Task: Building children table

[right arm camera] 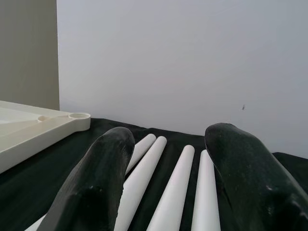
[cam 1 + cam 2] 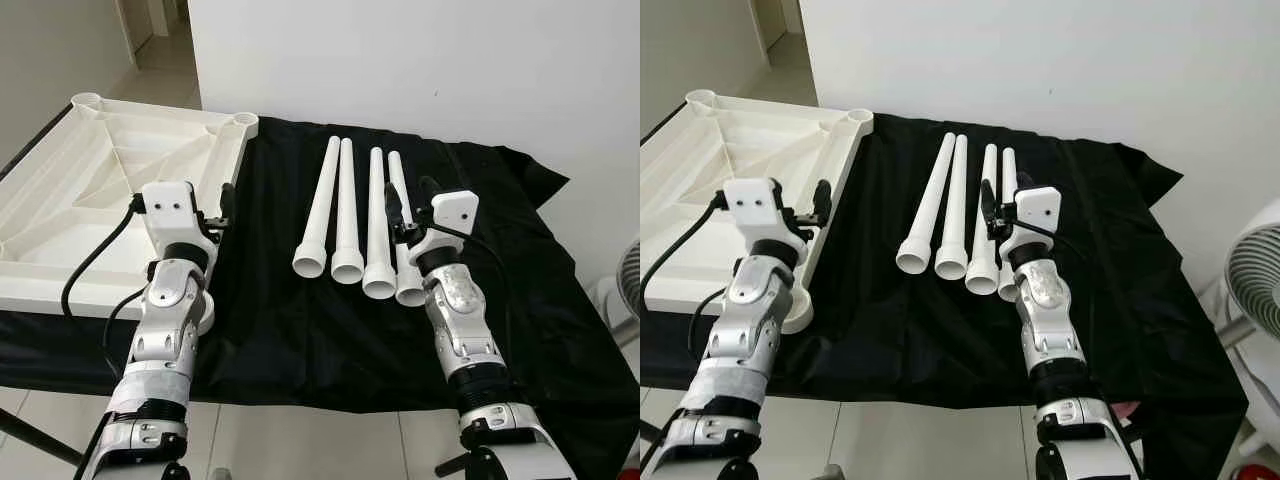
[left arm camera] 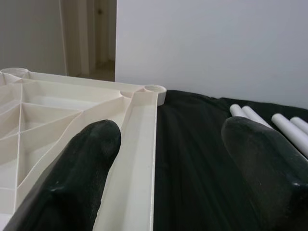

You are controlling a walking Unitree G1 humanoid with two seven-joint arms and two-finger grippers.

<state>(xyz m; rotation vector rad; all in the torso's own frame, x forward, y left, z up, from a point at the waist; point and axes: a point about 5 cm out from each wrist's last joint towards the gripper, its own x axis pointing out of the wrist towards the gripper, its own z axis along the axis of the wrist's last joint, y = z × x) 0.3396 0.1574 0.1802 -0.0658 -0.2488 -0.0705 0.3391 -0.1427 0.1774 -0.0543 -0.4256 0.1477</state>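
Observation:
A white plastic table top [image 2: 60,180] lies upside down on the left of the black-draped table, with round leg sockets [image 2: 245,119] at its corners. Several white tube legs [image 2: 330,200] lie side by side in the middle, wide ends toward me. My left gripper [image 2: 218,207] is open and straddles the table top's right rim [image 3: 139,144], one finger [image 3: 82,178] over the ribbed underside and the other over the cloth. My right gripper [image 2: 410,200] is open just above the two rightmost legs [image 1: 175,192], near their wide ends. Neither gripper holds anything.
The black cloth [image 2: 260,300] covers the whole work table and hangs over its front edge. A white wall stands close behind. A white fan [image 2: 1250,290] stands on the floor at the right. A doorway opens at the back left.

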